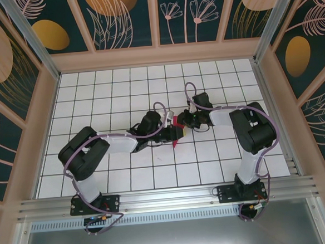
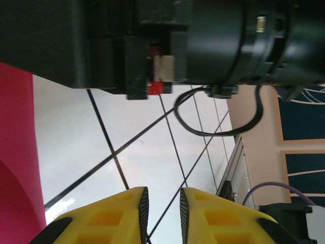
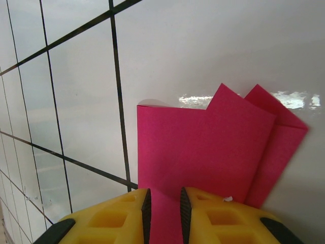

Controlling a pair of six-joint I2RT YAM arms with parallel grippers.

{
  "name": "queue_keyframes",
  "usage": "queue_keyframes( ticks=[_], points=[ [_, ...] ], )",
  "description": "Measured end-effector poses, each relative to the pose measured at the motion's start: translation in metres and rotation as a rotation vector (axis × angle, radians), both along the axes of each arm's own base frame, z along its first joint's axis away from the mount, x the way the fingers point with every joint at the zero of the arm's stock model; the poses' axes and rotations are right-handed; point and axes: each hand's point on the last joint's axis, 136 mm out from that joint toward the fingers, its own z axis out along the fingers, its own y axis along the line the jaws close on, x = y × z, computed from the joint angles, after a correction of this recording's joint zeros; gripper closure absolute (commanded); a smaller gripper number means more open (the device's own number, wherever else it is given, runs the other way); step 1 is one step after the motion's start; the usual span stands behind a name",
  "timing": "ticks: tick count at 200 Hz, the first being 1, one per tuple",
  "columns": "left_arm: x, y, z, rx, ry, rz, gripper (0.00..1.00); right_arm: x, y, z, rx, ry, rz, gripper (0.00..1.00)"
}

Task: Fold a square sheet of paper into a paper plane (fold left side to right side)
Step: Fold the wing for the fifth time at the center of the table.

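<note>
1. Closest to the right wrist lens, the right gripper (image 3: 162,195) shows its yellow jaws slightly parted. Magenta fills the narrow slit between them, and they do not look clenched on anything.
2. That magenta is the sheet of paper (image 3: 203,152), already folded and lying flat on the white gridded tabletop (image 3: 76,101), directly ahead of and under those jaws.
3. In that view the paper's straight left edge runs directly away from the jaws to a level far edge. Two pointed corners stick up at its far right, aimed away from the gripper.
4. On the right side an overlapping layer slants back down towards the jaws, so the folded shape is broader at the far end.
5. Seen from above, slivers of the paper show between the two grippers, near the middle of the tabletop. Its long axis there runs roughly from the far side towards the arm bases.
6. The left gripper (image 2: 162,195) has its jaws released, a slim gap with bare tabletop and a grid line showing through.
7. In the left wrist view the paper lies along the left border, apart from those jaws, while the right arm (image 2: 228,40) and a looped black cable (image 2: 203,129) hang above.
</note>
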Motion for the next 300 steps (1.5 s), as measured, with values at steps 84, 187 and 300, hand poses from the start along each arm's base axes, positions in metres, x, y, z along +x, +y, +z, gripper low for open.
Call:
queue_keyframes(
  ticks=[84, 187, 300],
  points=[
    [0.005, 0.007, -0.026, 0.083, 0.028, 0.042, 0.71, 0.000, 0.000, 0.000, 0.000, -0.001, 0.000, 0.73],
    [0.000, 0.011, -0.052, 0.115, 0.073, 0.038, 0.72, 0.000, 0.000, 0.000, -0.004, 0.003, 0.002, 0.76],
    [-0.007, 0.012, -0.062, 0.110, 0.099, 0.038, 0.78, 0.000, -0.003, 0.000, -0.015, 0.004, 0.011, 0.88]
  ],
)
